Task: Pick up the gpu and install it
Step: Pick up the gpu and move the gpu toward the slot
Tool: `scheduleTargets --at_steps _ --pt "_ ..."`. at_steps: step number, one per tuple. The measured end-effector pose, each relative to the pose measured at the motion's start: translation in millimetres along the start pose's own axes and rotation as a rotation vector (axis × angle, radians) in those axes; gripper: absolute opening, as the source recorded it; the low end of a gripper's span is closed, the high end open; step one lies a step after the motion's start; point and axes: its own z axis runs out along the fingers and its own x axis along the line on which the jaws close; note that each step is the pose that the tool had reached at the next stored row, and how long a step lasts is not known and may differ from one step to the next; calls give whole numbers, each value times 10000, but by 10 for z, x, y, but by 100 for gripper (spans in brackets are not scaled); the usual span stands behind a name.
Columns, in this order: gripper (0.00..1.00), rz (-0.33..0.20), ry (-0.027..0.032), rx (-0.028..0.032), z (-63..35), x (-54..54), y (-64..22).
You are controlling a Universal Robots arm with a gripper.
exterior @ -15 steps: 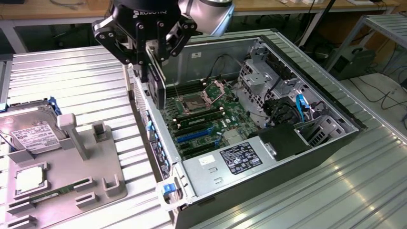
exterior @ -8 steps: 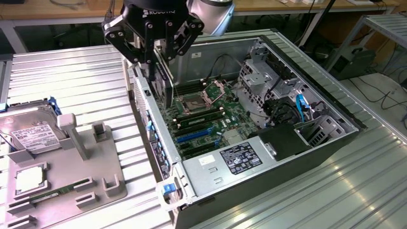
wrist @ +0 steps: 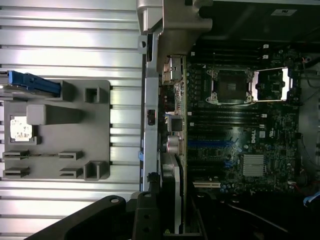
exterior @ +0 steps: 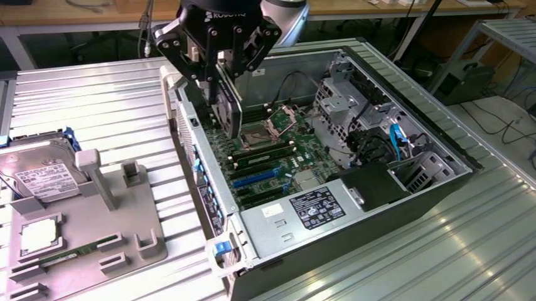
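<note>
The gripper (exterior: 222, 69) is clamped on the gpu (exterior: 226, 103), gripping its upper edge so the dark card hangs upright. The card is above the open computer case (exterior: 435, 135), close to the case wall on the exterior view's left, over the motherboard (exterior: 277, 150) and not seated in a slot. The case lies on the ribbed metal surface (exterior: 100, 100). Toward that surface's edge at the exterior view's left, a grey holder (exterior: 125, 219) carries a hard drive (exterior: 37, 172).

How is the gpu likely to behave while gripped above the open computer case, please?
Probably stiff: the gpu hangs upright from the gripper without sagging. Likely light for its size, being a thin card. Possibly fragile: its face carries exposed parts, so knocking the case could damage it.
</note>
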Motion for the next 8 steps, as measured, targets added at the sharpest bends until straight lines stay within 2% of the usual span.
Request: scheduleTargets --at_steps 8 --pt "28 1 -1 -1 3 -131 -3"
